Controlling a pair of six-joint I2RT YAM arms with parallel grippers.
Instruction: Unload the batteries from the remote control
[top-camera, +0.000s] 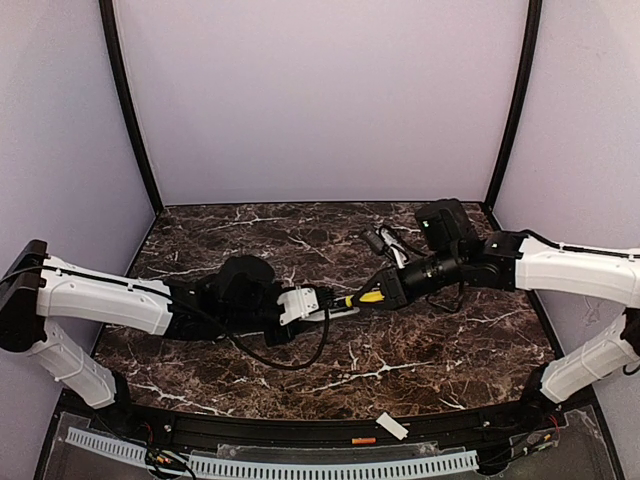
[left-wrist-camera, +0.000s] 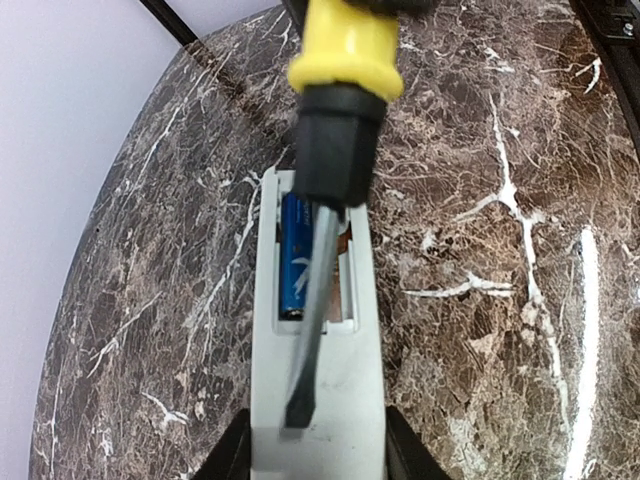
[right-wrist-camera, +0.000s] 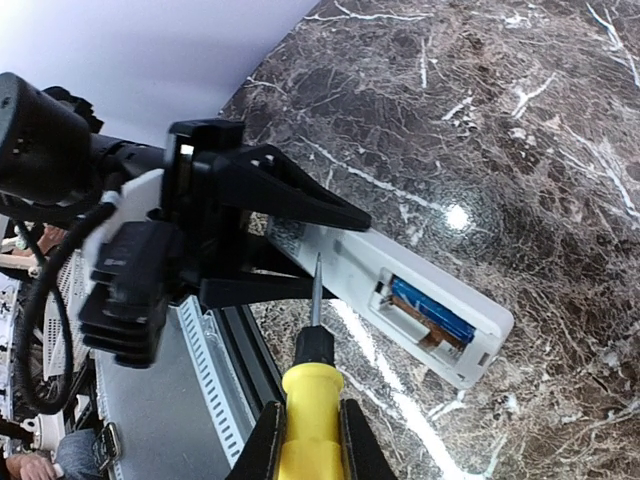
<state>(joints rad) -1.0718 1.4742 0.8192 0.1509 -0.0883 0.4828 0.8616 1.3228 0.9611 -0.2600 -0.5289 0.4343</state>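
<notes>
My left gripper (top-camera: 303, 304) is shut on one end of the white remote control (top-camera: 338, 311) and holds it over the marble table. In the left wrist view the remote (left-wrist-camera: 335, 400) lies between my fingers, its battery compartment open. One blue battery (left-wrist-camera: 294, 262) sits in the left slot; beside it shows an orange-brown strip (left-wrist-camera: 345, 240) that I cannot identify. My right gripper (top-camera: 392, 289) is shut on the yellow-handled screwdriver (top-camera: 371, 296). Its blade (left-wrist-camera: 305, 390) lies along the remote's back, the tip below the compartment. The right wrist view shows the screwdriver (right-wrist-camera: 311, 390), remote (right-wrist-camera: 350, 262) and blue battery (right-wrist-camera: 432, 311).
A small white cover plate (top-camera: 392, 427) and a tiny orange thing (top-camera: 363, 440) lie on the near rail. A black cable (top-camera: 292, 360) loops under the left wrist. Purple walls enclose the table.
</notes>
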